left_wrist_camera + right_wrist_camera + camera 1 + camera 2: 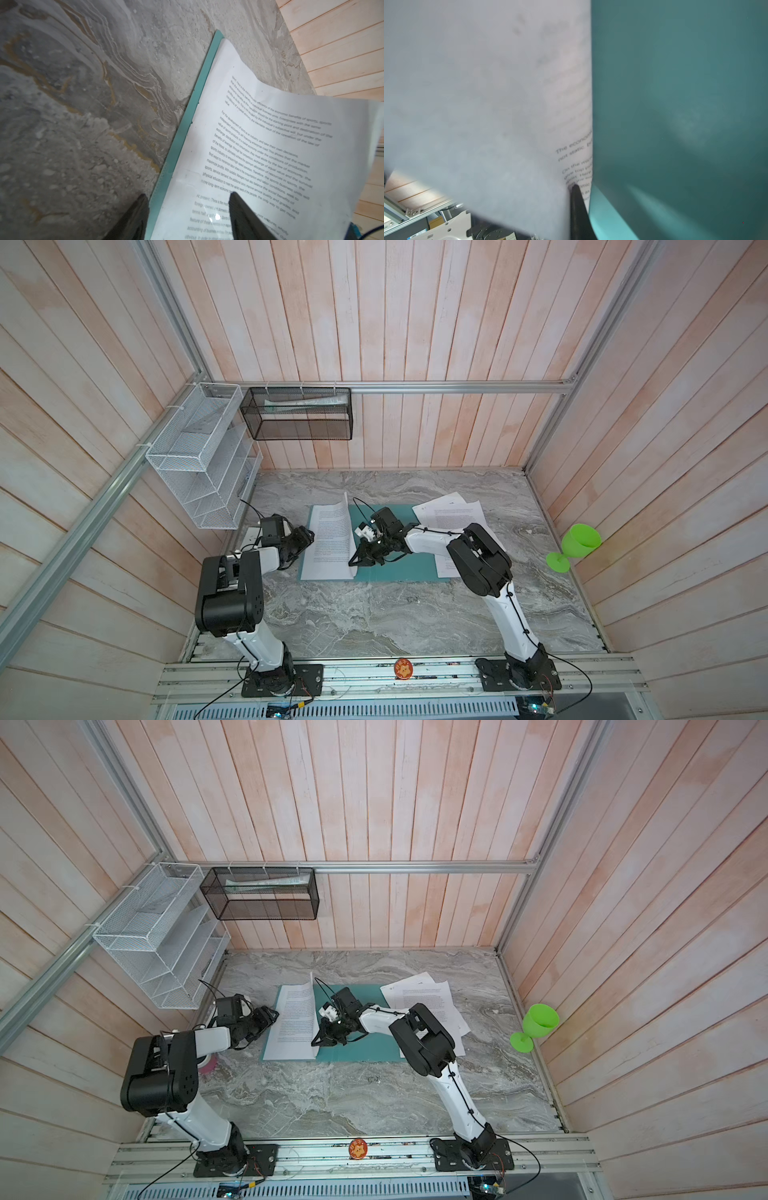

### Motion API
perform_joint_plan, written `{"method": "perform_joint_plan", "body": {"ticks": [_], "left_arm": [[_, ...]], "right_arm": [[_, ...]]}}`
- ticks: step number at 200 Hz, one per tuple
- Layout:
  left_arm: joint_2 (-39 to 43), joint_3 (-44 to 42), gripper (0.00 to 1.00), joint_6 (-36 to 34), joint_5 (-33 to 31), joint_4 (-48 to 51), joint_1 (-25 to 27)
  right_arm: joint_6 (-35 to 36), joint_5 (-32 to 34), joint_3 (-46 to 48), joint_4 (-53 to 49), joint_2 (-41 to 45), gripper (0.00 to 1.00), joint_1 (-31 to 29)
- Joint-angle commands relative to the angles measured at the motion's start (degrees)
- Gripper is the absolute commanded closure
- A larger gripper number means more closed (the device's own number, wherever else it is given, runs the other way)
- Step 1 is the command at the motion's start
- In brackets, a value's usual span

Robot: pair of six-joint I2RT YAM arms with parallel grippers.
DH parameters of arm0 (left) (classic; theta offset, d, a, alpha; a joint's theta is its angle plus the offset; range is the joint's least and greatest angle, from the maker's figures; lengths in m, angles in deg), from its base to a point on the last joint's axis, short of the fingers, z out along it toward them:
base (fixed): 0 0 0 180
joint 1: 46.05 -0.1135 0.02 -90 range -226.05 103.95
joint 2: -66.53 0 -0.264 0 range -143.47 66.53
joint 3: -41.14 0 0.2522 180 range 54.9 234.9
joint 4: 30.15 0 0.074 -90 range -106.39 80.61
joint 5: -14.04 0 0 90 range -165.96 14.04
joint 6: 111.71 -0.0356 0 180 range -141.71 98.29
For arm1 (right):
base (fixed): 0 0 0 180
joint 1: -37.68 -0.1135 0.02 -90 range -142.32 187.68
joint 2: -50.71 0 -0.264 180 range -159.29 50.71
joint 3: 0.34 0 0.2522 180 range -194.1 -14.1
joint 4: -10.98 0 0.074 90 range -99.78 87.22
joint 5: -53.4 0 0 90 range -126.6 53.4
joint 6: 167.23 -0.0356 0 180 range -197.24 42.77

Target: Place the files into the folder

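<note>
1. In both top views the folder [399, 568] [365, 1052] lies open and flat on the marble table [374, 614], in the middle of the frame.
2. A printed sheet [330, 539] [295, 1019] covers the left half of the folder. Its right edge is raised and stands up along the folder's middle.
3. The remaining files [451, 514] [419, 994] lie fanned in a loose pile right of centre, overlapping the folder's right edge and partly hidden by the right arm.
4. The right gripper [352, 562] [315, 1042] has its jaws closed, with the tip at the lower end of the raised edge. In the right wrist view the gripper [574, 187] sits between the sheet's blurred back [467, 104] and the teal cover [675, 104]; whether paper is pinched I cannot tell.
5. The left gripper [305, 537] [272, 1017] is at the sheet's left edge. In the left wrist view the gripper [188, 194] has its fingers well apart and grips nothing, with one over the table and the other over the sheet [259, 145], the folder's rim [184, 128] between them.
6. A white wire rack [199, 456] and a black mesh basket [299, 414] hang at upper left; a green goblet [577, 545] stands upright by the right wall.
</note>
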Motion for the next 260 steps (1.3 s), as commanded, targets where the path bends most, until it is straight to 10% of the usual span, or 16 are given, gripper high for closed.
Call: {"method": "perform_joint_plan", "body": {"ticks": [1, 61, 260], "left_arm": [[-2.44, -1.93, 0.36, 0.73, -0.5, 5.4, -0.12], [-2.37, -1.93, 0.36, 0.78, -0.5, 5.4, -0.16], [-2.42, -1.97, 0.36, 0.69, -0.49, 5.41, -0.12]], "right_arm": [[-0.6, 1.12, 0.32, -0.54, -0.28, 1.0, -0.4], [7.75, 11.24, 3.68, -11.88, 9.75, 0.63, 0.41], [14.79, 22.86, 0.41, -15.76, 7.27, 0.79, 2.18]]}}
